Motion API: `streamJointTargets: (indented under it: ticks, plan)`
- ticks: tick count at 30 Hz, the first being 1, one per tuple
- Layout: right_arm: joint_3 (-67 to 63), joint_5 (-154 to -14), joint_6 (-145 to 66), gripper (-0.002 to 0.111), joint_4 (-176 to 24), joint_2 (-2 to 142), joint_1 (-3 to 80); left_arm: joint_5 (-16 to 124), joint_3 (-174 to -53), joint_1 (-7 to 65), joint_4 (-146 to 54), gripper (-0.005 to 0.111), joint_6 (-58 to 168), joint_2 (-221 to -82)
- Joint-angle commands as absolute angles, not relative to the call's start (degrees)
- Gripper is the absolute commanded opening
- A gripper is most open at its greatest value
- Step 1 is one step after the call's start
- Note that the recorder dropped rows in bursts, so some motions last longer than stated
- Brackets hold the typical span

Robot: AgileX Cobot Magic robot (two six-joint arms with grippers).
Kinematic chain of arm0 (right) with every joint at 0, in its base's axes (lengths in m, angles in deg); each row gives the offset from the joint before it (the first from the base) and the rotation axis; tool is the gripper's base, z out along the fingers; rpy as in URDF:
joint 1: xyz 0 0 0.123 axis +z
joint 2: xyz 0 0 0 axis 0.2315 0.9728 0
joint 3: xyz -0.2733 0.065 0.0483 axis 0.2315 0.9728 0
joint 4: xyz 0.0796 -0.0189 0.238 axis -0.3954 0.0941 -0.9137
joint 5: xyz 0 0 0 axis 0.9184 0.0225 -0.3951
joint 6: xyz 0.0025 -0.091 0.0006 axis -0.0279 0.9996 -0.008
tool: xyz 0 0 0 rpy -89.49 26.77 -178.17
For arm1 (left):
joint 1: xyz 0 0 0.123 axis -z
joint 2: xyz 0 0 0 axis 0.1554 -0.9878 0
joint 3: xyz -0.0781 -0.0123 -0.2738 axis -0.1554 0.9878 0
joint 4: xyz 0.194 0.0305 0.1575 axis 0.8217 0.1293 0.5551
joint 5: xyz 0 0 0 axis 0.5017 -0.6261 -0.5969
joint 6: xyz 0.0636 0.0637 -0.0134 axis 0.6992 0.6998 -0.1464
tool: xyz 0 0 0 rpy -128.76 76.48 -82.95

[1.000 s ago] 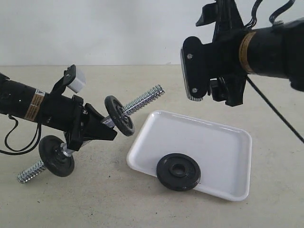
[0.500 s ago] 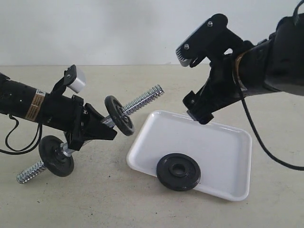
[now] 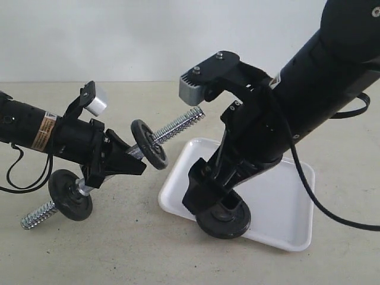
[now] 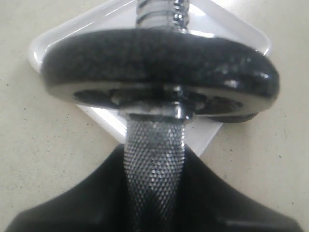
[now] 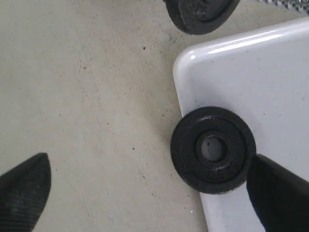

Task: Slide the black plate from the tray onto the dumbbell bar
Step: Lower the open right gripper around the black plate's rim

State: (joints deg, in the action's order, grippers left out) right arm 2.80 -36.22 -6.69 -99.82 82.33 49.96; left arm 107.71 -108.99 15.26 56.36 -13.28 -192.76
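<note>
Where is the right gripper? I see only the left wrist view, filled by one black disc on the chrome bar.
Observer: The right gripper hangs low over the round flat black weight plate, which overhangs the rim of the glossy white rectangular tray.
Operator: Gripped?
Observer: No, the jaws stand wide open, a finger on either side.
Operator: Any other disc on the bar?
Observer: Yes, a second black disc sits on the slim chrome dumbbell bar beyond the left gripper, near the lower threaded end.

Plain white wall point(image 3: 119, 35); beige speckled surface point(image 3: 119, 255).
</note>
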Motion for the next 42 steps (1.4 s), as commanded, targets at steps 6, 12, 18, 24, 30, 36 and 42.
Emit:
streamJointTargets:
  ticks: [6,12,18,24,30,36,42]
  plan:
    - [2.35,-43.69,-12.24,0.105,-106.69,82.14,49.94,121.76,-110.25,15.29,54.09,0.004,-13.75,-190.07]
    - [2.35,-43.86,-26.14,0.105,-113.87,82.14,49.94,121.53,-110.25,15.29,54.09,0.004,-13.75,-190.07]
    - [2.35,-45.83,-23.12,0.105,-111.12,82.14,49.94,121.54,-110.25,15.29,54.09,0.004,-13.93,-190.07]
    - [2.35,-41.91,-24.51,0.105,-108.98,82.29,49.94,121.54,-110.25,15.29,54.09,0.004,-13.94,-190.07]
    - [2.35,-34.23,-26.44,0.105,-99.54,84.66,49.94,121.4,-110.25,15.29,54.09,0.004,-13.94,-190.07]
    - [2.35,-33.37,-31.96,0.105,-89.17,87.31,49.94,120.88,-110.25,15.29,54.09,0.004,-13.94,-190.07]
    - [2.35,-37.13,-31.45,0.105,-87.25,92.91,49.94,120.88,-110.25,15.29,54.09,0.004,-13.94,-190.07]
